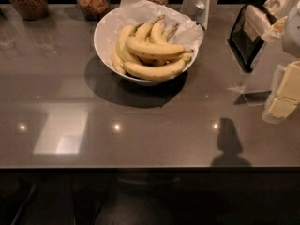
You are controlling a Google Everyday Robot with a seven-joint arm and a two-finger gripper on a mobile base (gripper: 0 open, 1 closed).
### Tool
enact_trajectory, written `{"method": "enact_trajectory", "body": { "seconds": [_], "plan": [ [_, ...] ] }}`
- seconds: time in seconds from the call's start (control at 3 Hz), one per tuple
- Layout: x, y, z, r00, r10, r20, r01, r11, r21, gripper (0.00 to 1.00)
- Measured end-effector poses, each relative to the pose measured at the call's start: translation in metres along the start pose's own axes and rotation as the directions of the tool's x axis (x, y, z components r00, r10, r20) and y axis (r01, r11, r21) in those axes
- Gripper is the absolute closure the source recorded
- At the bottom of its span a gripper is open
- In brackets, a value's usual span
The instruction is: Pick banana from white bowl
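Observation:
The white bowl (104, 40) stands at the back middle of the grey counter, lined with crinkled white paper. Several yellow bananas (152, 48) lie in it, the top one across the pile with its stem to the right. My gripper (201, 6) reaches in from the right edge of the camera view, well right of the bowl and above the counter. It touches no banana and holds nothing that I can see.
Three glass jars of brown grains (28, 0) stand along the back edge, left of and behind the bowl. A black stand (243, 34) stands at the right. The counter's front edge (150, 167) runs across the lower part of the view.

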State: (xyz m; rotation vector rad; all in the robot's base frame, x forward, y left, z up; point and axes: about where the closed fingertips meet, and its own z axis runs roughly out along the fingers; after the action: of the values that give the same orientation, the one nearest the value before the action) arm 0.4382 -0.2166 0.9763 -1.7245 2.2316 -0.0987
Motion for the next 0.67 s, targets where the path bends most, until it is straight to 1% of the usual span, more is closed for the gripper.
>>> {"method": "enact_trajectory", "body": {
  "seconds": [0.33,0.67],
  "plan": [
    [-0.0001,0.0000,0.0000,1.000,0.000,0.000,0.000,1.0000,0.000,0.00],
    [-0.0100,-0.0034,0.0003,1.000,-0.012,0.028,0.012,0.9998,0.015,0.00]
  ]
}}
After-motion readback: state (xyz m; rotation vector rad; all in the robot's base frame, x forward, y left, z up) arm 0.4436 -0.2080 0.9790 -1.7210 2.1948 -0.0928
